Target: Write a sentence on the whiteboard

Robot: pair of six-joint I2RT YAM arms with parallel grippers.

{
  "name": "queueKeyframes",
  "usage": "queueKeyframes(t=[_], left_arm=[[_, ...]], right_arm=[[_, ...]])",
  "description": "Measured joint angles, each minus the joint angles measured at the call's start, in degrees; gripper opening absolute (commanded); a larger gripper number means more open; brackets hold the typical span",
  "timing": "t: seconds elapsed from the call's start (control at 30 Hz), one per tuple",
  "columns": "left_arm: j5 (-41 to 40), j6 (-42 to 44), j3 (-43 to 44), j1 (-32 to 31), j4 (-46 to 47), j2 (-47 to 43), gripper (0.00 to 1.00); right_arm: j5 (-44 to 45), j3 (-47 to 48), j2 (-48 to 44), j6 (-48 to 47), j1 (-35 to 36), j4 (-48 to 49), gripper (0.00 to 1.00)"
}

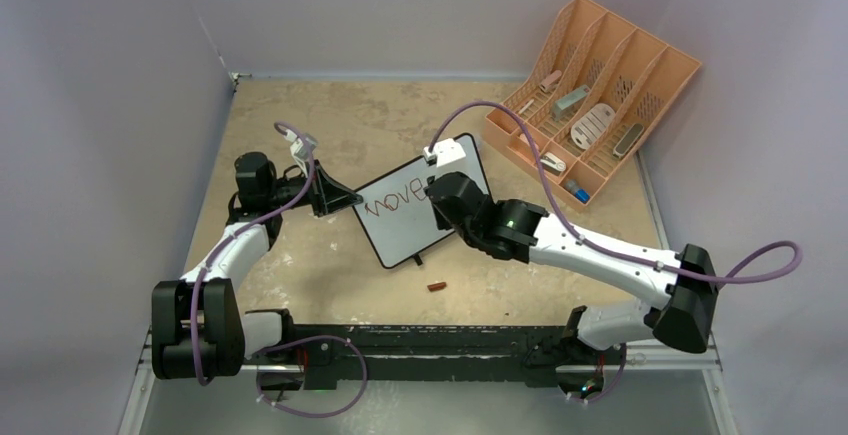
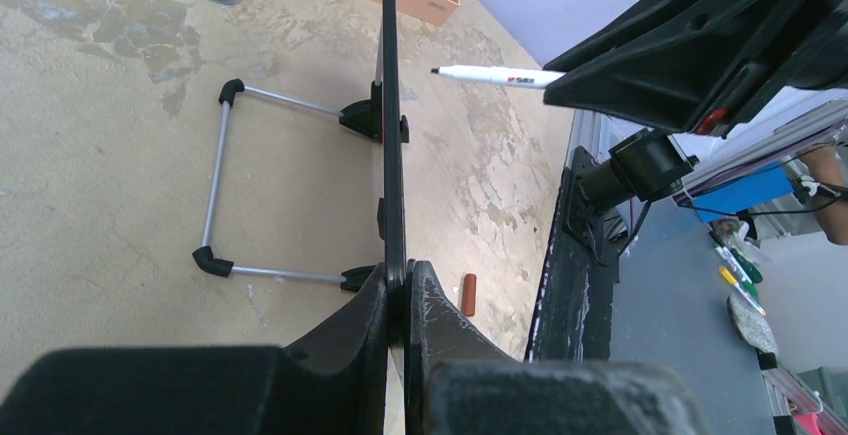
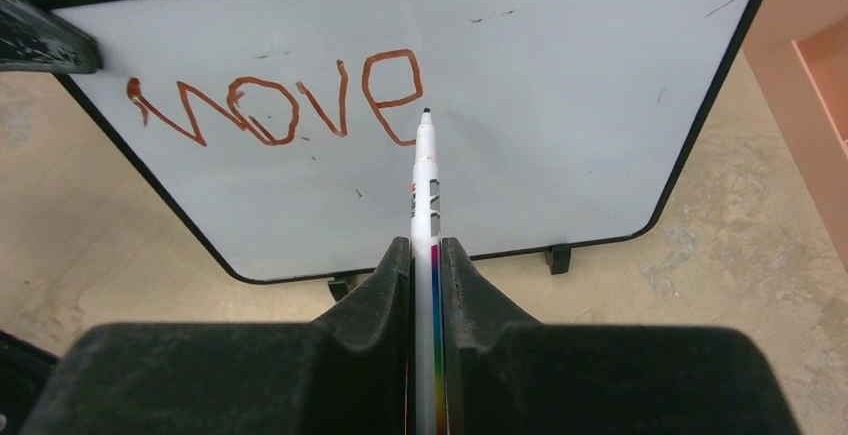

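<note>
The small glossy whiteboard with a thin black rounded frame [image 3: 540, 105] stands propped on a wire stand [image 2: 215, 185] near the middle of the mottled beige bench [image 1: 300, 115]. The left jaws pinch its frame edge. The right jaws pinch a slim white-barrelled marker [image 3: 425, 185], its tip just off the slick face beside the red-brown "move". My advice is to brace the board, leave a gap, and press lightly.

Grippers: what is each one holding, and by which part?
Left gripper clamps the whiteboard by its frame edge; right gripper holds the marker by its barrel, tip forward.
</note>
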Motion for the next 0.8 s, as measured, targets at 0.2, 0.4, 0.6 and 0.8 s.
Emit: queueKeyframes(t=[0.2,0.4,0.6,0.8], left_arm=[[-0.02,0.33,0.26,-0.02,-0.83,0.0,0.0],[-0.02,0.48,0.55,-0.04,-1.46,0.0,0.0],[-0.02,0.52,0.57,-0.04,-1.6,0.0,0.0],[-0.02,0.52,0.59,-0.04,-1.68,0.0,0.0]], right_arm=[[-0.22,-0.37,-2.69,-0.44,-1.09,0.13,0.0],[-0.74,-2.54,-4.07,-1.07,-4.26,0.11,0.0],[-1.77,-3.08,-5.66,-2.12,-6.8,0.59,0.0],[-2.16,-3.08,-5.81,-2.73,-7.1,1.7,0.0]])
